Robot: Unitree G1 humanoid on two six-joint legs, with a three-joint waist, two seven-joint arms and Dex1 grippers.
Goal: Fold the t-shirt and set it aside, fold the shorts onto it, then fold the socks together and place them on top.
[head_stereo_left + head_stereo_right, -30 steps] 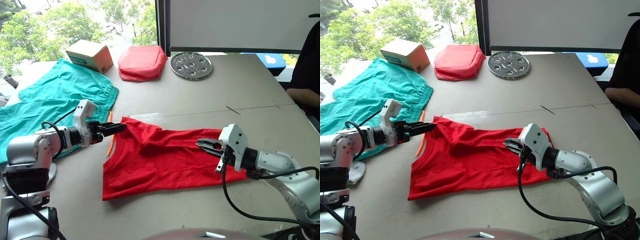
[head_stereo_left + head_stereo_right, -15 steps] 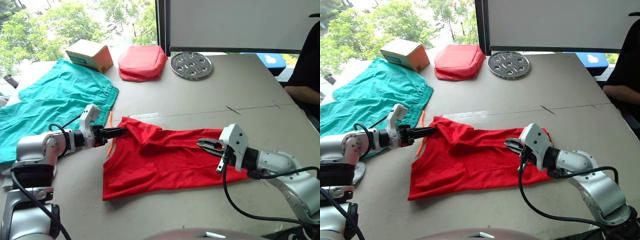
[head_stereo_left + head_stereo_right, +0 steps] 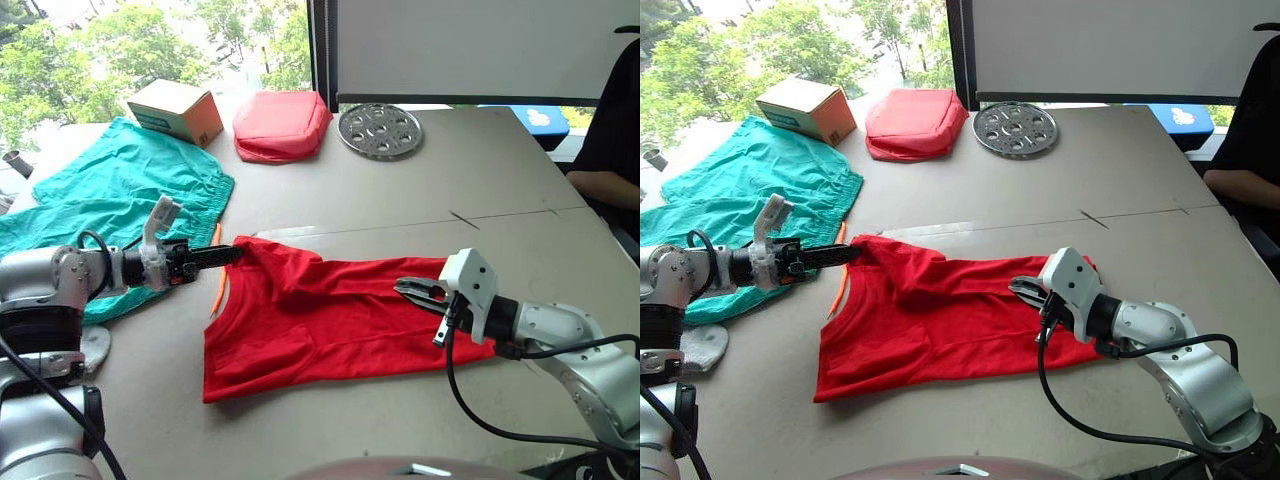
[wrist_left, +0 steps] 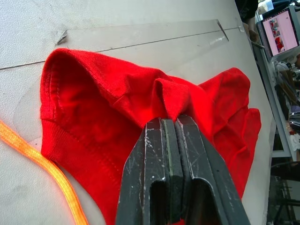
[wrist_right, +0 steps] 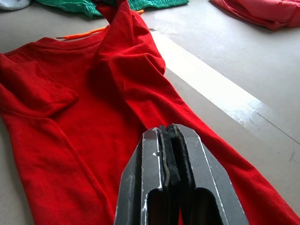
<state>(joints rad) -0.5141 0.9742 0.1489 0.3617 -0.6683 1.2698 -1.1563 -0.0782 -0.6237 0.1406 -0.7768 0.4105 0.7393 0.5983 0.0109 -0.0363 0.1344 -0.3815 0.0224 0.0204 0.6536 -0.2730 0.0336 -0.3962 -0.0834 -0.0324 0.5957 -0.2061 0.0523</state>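
Observation:
The red t-shirt point(image 3: 320, 320) lies spread on the grey table point(image 3: 480, 180), rumpled at its far left corner. My left gripper point(image 3: 234, 254) is shut on a pinch of that corner, and the fold of cloth point(image 4: 168, 101) sticks out past the tips. My right gripper point(image 3: 403, 289) is shut on nothing, above the shirt's right part near its far edge. The teal shorts point(image 3: 120, 185) lie flat at the far left, with their orange drawstring point(image 3: 219, 285) trailing beside the shirt. A whitish sock point(image 3: 698, 346) shows under my left arm, partly hidden.
At the back stand a cardboard box point(image 3: 176, 109), a pinkish-red padded pouch point(image 3: 282, 125) and a perforated metal disc point(image 3: 380, 131). A person in black point(image 3: 612, 150) sits at the table's right edge.
My left gripper has closed on the shirt's far left corner, and has turned a little. The right gripper has stayed where it was.

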